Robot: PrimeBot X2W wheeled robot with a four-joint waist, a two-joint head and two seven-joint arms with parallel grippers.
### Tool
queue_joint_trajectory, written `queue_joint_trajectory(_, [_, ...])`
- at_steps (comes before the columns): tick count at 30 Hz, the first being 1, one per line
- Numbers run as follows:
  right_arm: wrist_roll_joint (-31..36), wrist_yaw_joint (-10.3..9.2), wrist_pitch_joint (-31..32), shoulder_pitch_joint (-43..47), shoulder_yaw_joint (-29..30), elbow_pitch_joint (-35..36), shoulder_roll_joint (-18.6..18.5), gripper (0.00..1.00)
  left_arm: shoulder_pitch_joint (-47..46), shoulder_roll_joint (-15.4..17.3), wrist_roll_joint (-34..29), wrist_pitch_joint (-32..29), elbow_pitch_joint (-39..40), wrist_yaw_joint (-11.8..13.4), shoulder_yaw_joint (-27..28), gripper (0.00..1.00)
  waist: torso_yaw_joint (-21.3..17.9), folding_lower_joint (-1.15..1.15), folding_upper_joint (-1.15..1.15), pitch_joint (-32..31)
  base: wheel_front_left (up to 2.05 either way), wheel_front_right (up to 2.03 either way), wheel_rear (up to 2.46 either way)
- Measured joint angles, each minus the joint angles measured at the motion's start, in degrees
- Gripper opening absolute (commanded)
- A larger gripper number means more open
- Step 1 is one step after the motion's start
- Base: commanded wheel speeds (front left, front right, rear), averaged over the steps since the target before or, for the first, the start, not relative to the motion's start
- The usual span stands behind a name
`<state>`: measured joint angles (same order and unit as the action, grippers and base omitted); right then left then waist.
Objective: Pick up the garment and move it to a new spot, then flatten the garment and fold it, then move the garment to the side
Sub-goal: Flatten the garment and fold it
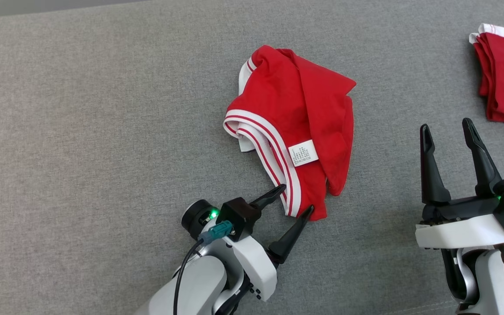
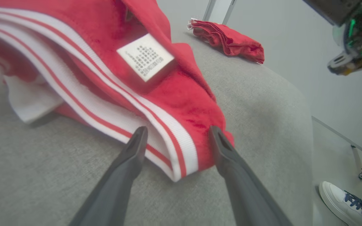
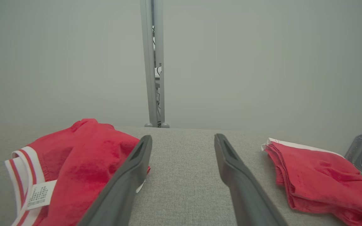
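The red garment lies in a crumpled heap on the gray table. It is right in front of the left jaws. The left jaws are wide open and hold nothing. They point at the near corner of the garment, and that corner sits in the gap between them. One jaw tip is next to the white band with red stripes. The other tip is next to the red edge of the corner. I cannot tell if the tips touch the garment or just come very close.

From the left wrist, the red garment spreads out ahead of the jaws. The striped white band runs down into the gap. A small white tag sits farther ahead of the jaws, on the red part. A white shoe shows on the floor, far to the right of these jaws.

The right jaws are wide open too, with nothing in them. They are above the bare table. The red garment is to their left, well apart from them. A folded red pile lies to their right. Straight ahead of them, past the table, a gray metal post stands by a pale wall.
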<state>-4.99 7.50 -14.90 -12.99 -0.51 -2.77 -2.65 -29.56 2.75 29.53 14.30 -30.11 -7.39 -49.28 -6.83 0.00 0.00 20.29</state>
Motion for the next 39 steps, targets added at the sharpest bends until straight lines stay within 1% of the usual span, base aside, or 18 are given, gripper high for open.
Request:
queue_joint_trajectory(3, [0.0,0.0,0.0,0.0,-0.1,-0.2,0.0,1.0,-0.8,0.1,0.8,-0.6,-1.6,0.0,-1.5,1.0,-0.1,0.0,0.0,0.1,0.0,0.0,0.0])
queue_joint_trajectory(4, [0.0,0.0,0.0,0.0,-0.1,-0.2,0.0,1.0,-1.1,0.0,1.4,-0.6,-1.8,0.0,-1.9,0.53,-0.1,0.0,0.0,0.0,0.0,0.0,0.0])
queue_joint_trajectory(5, [0.0,0.0,0.0,-0.1,-0.1,-0.3,0.0,1.0,-1.4,0.0,2.0,-0.6,-1.8,0.0,-2.4,0.21,-0.1,0.0,0.0,0.0,0.0,0.0,0.0])
queue_joint_trajectory(6, [0.0,0.0,0.0,-0.1,-0.1,-0.3,0.0,1.0,-1.6,0.0,2.5,-0.5,-1.8,0.0,-3.0,0.0,-0.1,0.0,0.0,-0.1,0.0,0.0,0.0])
queue_joint_trajectory(11, [0.1,0.0,0.0,-0.2,0.1,-0.6,0.0,1.0,-2.4,0.0,4.6,0.1,-1.6,0.0,-4.5,0.0,0.3,0.0,0.0,-0.7,0.0,0.0,0.0])
queue_joint_trajectory(13, [0.2,0.0,0.0,-0.1,0.2,-0.9,0.0,1.0,-2.6,0.1,4.9,0.4,-1.4,0.0,-4.4,0.0,0.6,0.0,0.0,-1.1,0.0,0.0,0.0])
queue_joint_trajectory(15, [0.3,0.0,0.0,0.1,0.1,-1.0,0.0,1.0,-2.6,0.3,4.9,0.6,-1.4,0.0,-3.1,0.0,0.9,0.0,0.0,-1.7,0.0,0.0,0.0])
queue_joint_trajectory(19, [0.5,0.0,0.0,0.5,0.1,-1.4,0.0,1.0,-2.6,0.9,3.0,0.7,1.7,2.2,2.6,0.0,1.8,0.0,0.0,-3.0,0.0,0.0,0.0])
queue_joint_trajectory(23, [0.5,0.0,0.0,0.7,-0.1,-1.7,0.0,1.0,-1.2,2.4,-0.1,0.7,5.7,4.0,8.7,0.0,2.8,0.0,0.0,-4.6,0.0,0.0,0.0])
queue_joint_trajectory(29, [0.5,0.0,0.0,1.8,-0.2,-2.1,0.0,1.0,0.9,3.7,-5.5,0.7,14.2,6.2,19.3,0.0,4.2,0.0,0.0,-7.1,0.0,0.0,0.0])
queue_joint_trajectory(32, [0.5,0.0,0.0,1.9,-0.4,-2.2,0.0,1.0,2.0,3.4,-8.5,0.7,19.8,6.4,24.7,0.0,4.8,0.0,0.0,-8.0,0.0,0.0,0.0])
queue_joint_trajectory(33, [0.5,0.0,0.0,1.9,-0.6,-2.4,0.0,1.0,2.7,3.1,-10.4,0.7,23.1,5.9,27.4,0.0,5.0,0.0,0.0,-8.6,0.0,0.0,0.0])
queue_joint_trajectory(34, [0.5,0.0,0.0,2.0,-0.7,-2.5,0.0,1.0,3.1,2.7,-11.1,0.7,24.6,5.5,28.7,0.0,5.1,0.0,0.0,-8.8,0.0,0.0,0.0])
queue_joint_trajectory(38, [0.4,0.0,0.0,1.9,-1.2,-2.8,0.0,1.0,3.9,1.3,-13.6,0.7,29.0,3.7,31.5,0.0,4.9,0.0,0.0,-9.4,0.0,0.0,0.0])
queue_joint_trajectory(39, [0.4,0.0,0.0,1.9,-1.2,-2.8,0.0,1.0,3.9,1.3,-13.6,0.7,29.0,3.7,31.5,0.0,4.9,0.0,0.0,-9.4,0.0,0.0,0.0])
